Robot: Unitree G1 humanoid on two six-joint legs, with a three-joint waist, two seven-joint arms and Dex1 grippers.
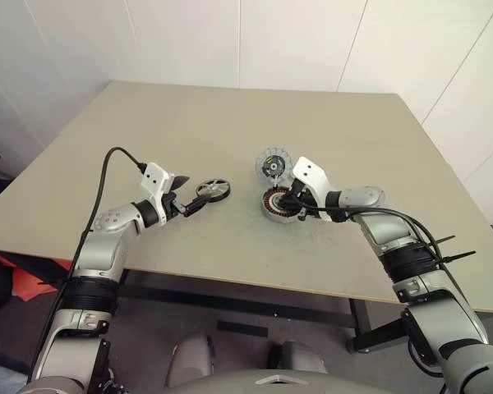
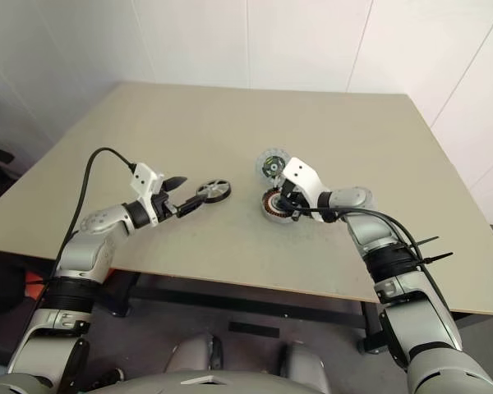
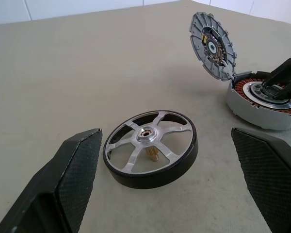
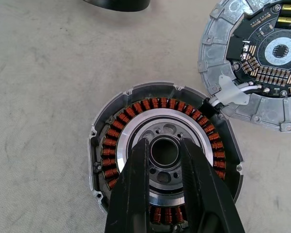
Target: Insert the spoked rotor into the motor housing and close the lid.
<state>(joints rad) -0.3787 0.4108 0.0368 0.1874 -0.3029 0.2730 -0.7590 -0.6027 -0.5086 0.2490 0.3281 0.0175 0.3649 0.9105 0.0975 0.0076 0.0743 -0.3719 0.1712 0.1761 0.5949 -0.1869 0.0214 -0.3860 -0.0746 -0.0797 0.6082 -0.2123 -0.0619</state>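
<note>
Black-rimmed, the spoked rotor (image 3: 150, 148) lies on the surface (image 1: 189, 123) between the left gripper's (image 1: 191, 204) wide fingers, ungrasped. The right gripper's (image 4: 164, 155) narrow fingers rest over the motor housing (image 4: 162, 155) hub, holding it, with the lid (image 1: 270, 167) propped open behind. Next, I judge, the left fingers must close on the rotor.

Head pair high over table (image 1: 230, 123), wrist cams close, low

Rotor (image 1: 213, 190) on table (image 1: 189, 123), left of housing (image 1: 278, 203); lid (image 1: 270, 167) propped just behind (touching it).

Left pincer (image 1: 195, 203) wide open, right pincer (image 4: 164, 149) — nearly closed
</note>
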